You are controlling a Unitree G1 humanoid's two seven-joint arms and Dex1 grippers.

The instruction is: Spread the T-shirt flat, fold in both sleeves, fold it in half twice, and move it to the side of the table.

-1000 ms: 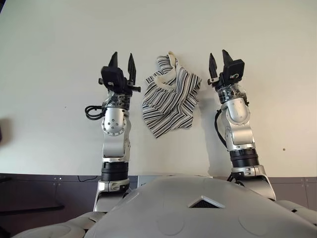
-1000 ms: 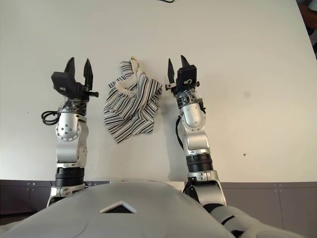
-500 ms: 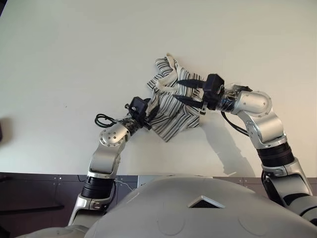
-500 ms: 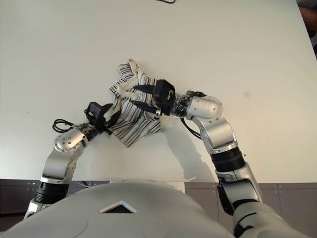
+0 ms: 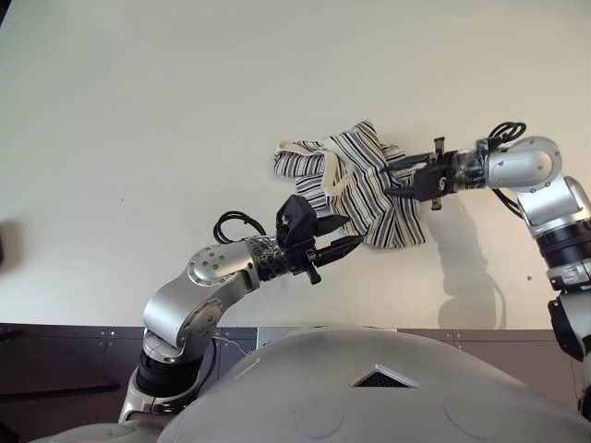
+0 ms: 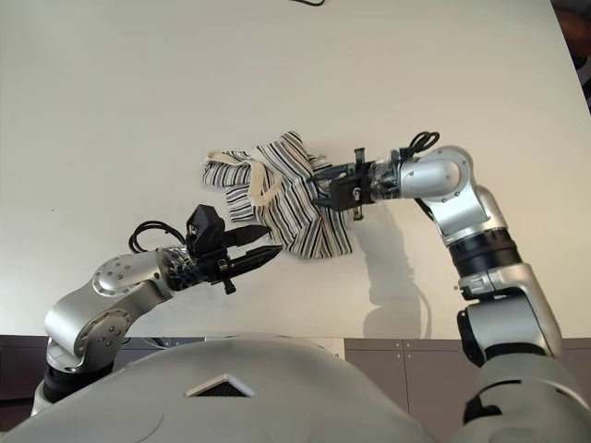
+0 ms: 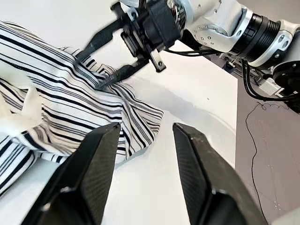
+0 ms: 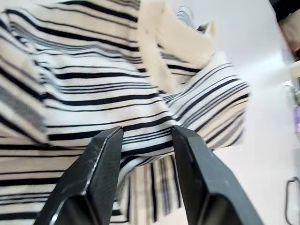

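The striped T-shirt point(image 5: 355, 180), with cream neck trim, lies crumpled at the middle of the white table point(image 5: 138, 111). My right gripper point(image 5: 392, 180) comes in from the right. It is open, its two fingers straddling a fold at the shirt's right side point(image 8: 93, 84). My left gripper point(image 5: 342, 233) hovers just in front of the shirt's near left edge. This gripper is open with nothing between its fingers, which point toward the right. The left wrist view shows the shirt point(image 7: 56, 108) beyond my left fingers point(image 7: 98, 154), with the right gripper point(image 7: 89, 70) on the cloth.
Bare tabletop stretches on all sides of the shirt. The table's front edge point(image 5: 92, 323) runs just behind my left elbow. A black cable end point(image 6: 309, 2) lies at the far edge.
The shirt has been dragged to the right and changed shape. My right arm has swung out to the right. My left gripper has left the shirt's left edge and moved nearer and rightward.
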